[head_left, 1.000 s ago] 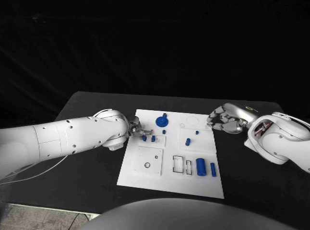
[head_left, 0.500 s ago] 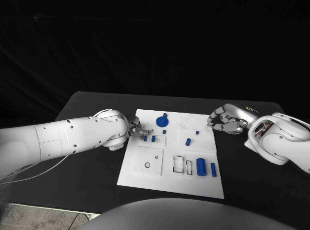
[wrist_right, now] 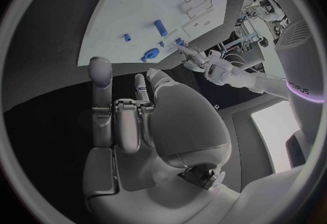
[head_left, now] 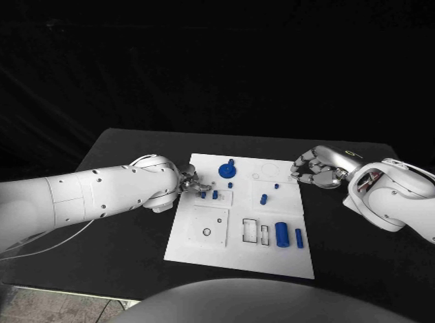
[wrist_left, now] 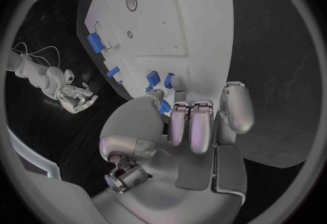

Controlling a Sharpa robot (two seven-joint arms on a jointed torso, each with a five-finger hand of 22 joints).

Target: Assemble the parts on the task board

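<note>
Left hand [head_left: 189, 183] above blue part [wrist_left: 164, 106] (small), task board [head_left: 210, 239]

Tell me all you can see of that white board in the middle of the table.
The task board is a flat white rectangular plate, plastic by its look, lying on the black table between the two hands. Black-outlined rectangular and round recesses mark its surface. Small blue parts lie or stand on it, including a thick cylinder with a thinner one beside it. The left hand works at small blue pieces at its edge; the right hand hovers beside its far corner.
</note>
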